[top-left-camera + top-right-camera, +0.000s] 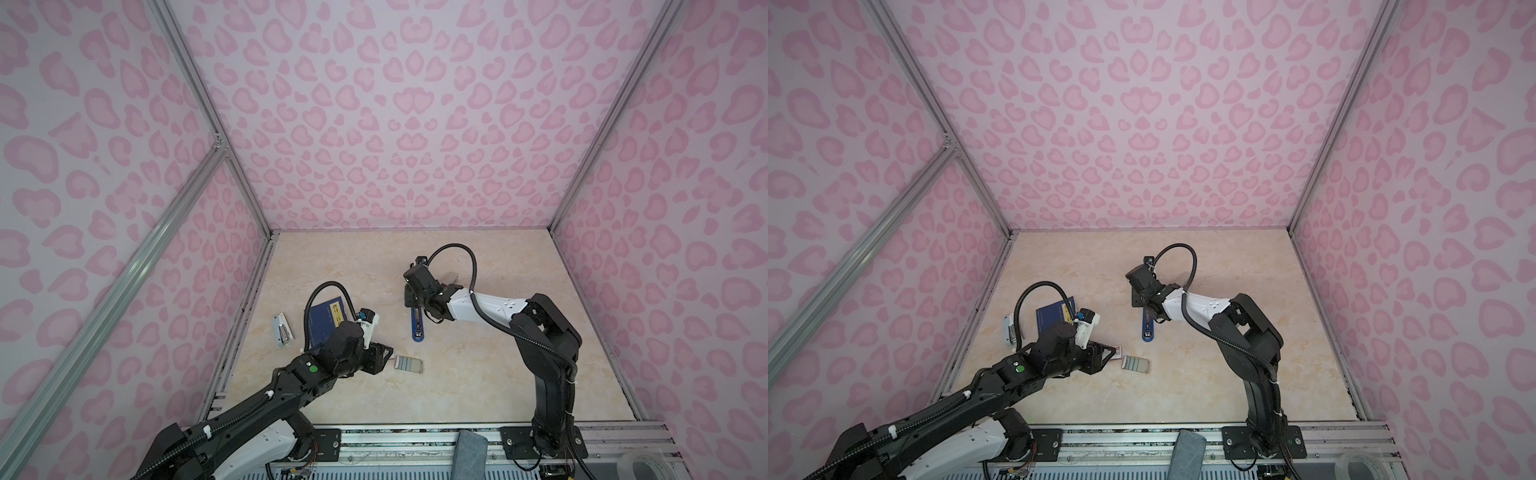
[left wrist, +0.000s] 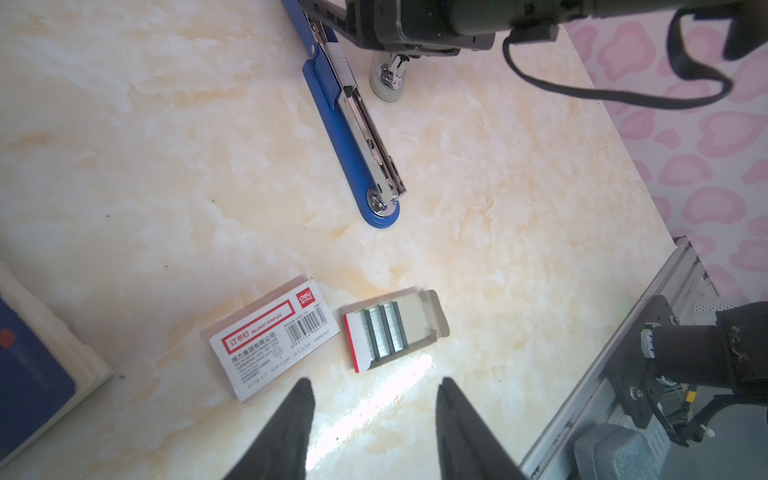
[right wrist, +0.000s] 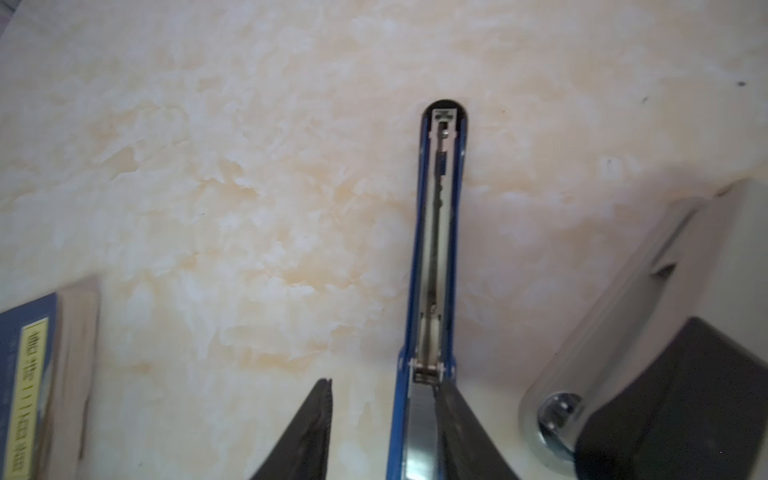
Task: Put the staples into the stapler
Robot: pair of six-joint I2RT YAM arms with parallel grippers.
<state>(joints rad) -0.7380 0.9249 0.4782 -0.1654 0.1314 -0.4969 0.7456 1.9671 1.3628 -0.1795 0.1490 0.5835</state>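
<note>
The stapler (image 1: 417, 328) lies opened flat near the middle of the table (image 1: 478, 374). Its blue base is down, and its rounded tip points toward the near edge. The right gripper (image 3: 386, 382) is at the far, hinge end. Its jaws are open around the stapler: 1 finger (image 3: 457, 419) rests against the stapler's side, and the other stands clear of it with table showing between.

The staples (image 2: 382, 332), grey strips side by side, sit in a small pale tray (image 2: 432, 320). The tray lies on the table, near and slightly left of the stapler's tip, well apart from it. A white box (image 2: 270, 336) with a red label and barcode lies just left of the tray.

The left gripper (image 2: 376, 419) is over the box and tray area with its jaws open and nothing between its 2 fingers. A dark blue booklet (image 1: 328, 320) lies farther left, with a white stapler (image 1: 283, 330) beyond it near the left wall.
</note>
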